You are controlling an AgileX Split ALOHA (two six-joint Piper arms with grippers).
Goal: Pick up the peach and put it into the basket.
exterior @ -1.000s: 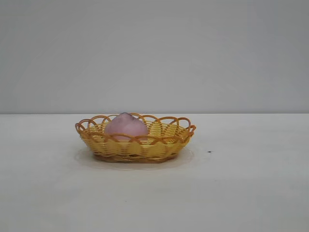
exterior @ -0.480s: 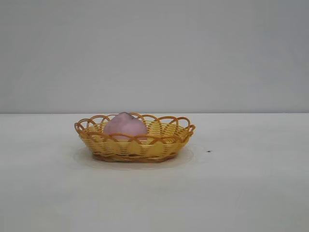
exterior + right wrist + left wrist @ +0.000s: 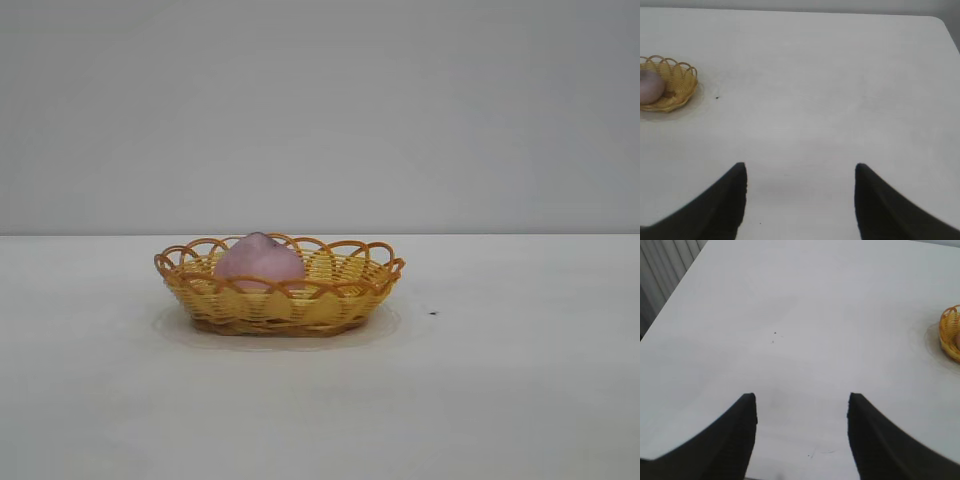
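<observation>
Dull pink rounded peach [image 3: 259, 262] lying in the yellow woven wicker basket [image 3: 300, 305], my left gripper [image 3: 802, 405] and right gripper [image 3: 801, 172] both partly open, empty, well apart from it over the white table [image 3: 500, 380]

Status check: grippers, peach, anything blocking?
Left gripper and right gripper open, empty, back from the basket. Peach in basket. Nothing blocking.

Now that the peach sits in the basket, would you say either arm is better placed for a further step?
Neither: no step remains. The peach lies inside the basket. The left gripper and right gripper both hang open and empty over bare table, away from the basket.
</observation>
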